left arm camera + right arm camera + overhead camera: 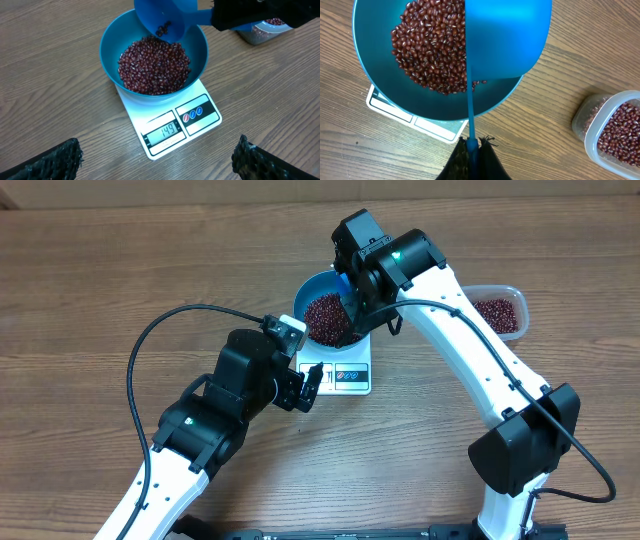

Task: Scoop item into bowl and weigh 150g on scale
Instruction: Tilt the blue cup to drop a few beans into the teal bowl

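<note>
The dark red-brown beans point(155, 67) lie heaped in the blue bowl point(112, 40), which sits on the white kitchen scale point(165, 107); its display point(161, 131) reads 149, just under the target. More beans remain in the clear plastic tub point(582, 120), off to the side on the wooden surface point(100, 280). The right pincer point(472, 147) is clamped narrow on the thin handle of the blue scoop point(507, 40), which is tilted over the bowl's far rim with only a few beans point(164, 27) left at its lip. The left pincer point(300, 387) stands wide, holding nothing, high above the scale's left edge. These beans should handle as hard, smooth, light grains that roll and pour freely; they cannot sensibly be pinched one by one, so the scoop is the right way to move them, gripped at the handle as it is now. With so little left to add, a gentle tilt or light shake should let single beans slip off, whereas a fast tip would likely overshoot. The plastic scoop looks stiff and light. The bowl probably slides easily on the scale's slick top, so nudging its rim is best avoided.
</note>
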{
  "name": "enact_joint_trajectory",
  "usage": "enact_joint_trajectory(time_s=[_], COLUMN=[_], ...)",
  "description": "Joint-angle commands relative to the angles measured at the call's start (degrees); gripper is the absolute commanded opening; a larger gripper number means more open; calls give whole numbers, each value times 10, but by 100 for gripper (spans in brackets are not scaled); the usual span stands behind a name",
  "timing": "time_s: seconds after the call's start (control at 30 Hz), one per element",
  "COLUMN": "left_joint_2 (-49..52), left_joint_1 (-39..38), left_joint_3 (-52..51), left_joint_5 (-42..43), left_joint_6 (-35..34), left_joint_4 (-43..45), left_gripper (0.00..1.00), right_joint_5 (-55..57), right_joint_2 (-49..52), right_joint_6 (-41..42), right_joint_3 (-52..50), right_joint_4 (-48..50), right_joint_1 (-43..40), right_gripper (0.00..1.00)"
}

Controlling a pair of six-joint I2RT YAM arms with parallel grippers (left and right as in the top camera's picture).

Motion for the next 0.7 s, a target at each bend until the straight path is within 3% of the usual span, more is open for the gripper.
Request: enact_joint_trajectory(time_s=[0.0, 0.37, 0.67], left_joint_2=[3, 3, 3], left_joint_1=[0, 0, 0], left_joint_3=[-5, -5, -5], left_joint_5=[0, 0, 0], left_joint_6=[-5, -5, -5], left_joint_4=[1, 1, 1], left_gripper=[100, 99, 100], right_joint_5=[5, 6, 9], right_joint_2=[-23, -23, -23], right_joint_6=[-2, -4, -54], right_joint_3=[14, 14, 14], right_joint_4=[2, 2, 2], right_joint_1=[-4, -4, -4], right_gripper=[4, 4, 4])
